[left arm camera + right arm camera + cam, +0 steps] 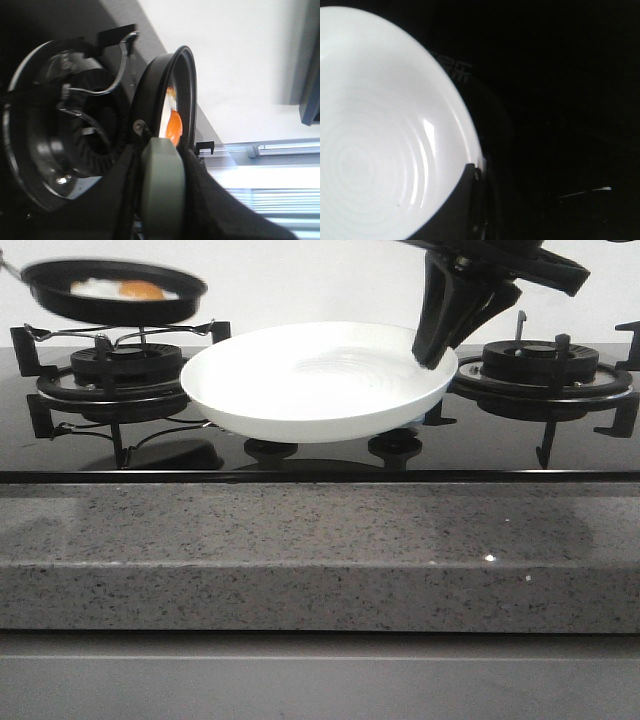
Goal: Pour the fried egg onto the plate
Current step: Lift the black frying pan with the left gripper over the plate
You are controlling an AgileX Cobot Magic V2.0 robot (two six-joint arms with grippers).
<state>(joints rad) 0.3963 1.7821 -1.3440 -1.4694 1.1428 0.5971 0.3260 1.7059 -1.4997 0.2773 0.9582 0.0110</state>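
**Q:** Front view first, since you're driving: where's the fried egg (118, 288) right now?

**A:** It's lying in the black frying pan (112, 294), which hangs in the air above the left burner (125, 375), well apart from the plate (315, 380). You can see white with an orange yolk showing, but that corner is a bit motion-blurred and the pan's handle runs off the frame edge. In the left wrist view only a sliver of egg shows, orange plus a bit of white, over the pan rim.

**Q:** So what's your left gripper (161, 165) doing?

**A:** It's clamped onto the pan's grey-green handle (162, 190), with the dark fingers wrapped either side of it. The fingertips themselves are hidden behind the handle and pan wall, so you can't make out the exact gap.

**Q:** And the plate?

**A:** It's held up over the middle of the black glass hob (320, 455), tilted slightly, between the two burners. Your right gripper (437, 355) has pinched its right rim: one dark finger (455, 210) lies over the inner edge in the right wrist view, the other is out of sight under the plate. Most of that view past the plate is just black; there's faint printing on the glass you can't read.

**Q:** Anything else?

**A:** The right burner (540, 365) is partly cut off, and a speckled stone counter (320, 550) runs along the front.
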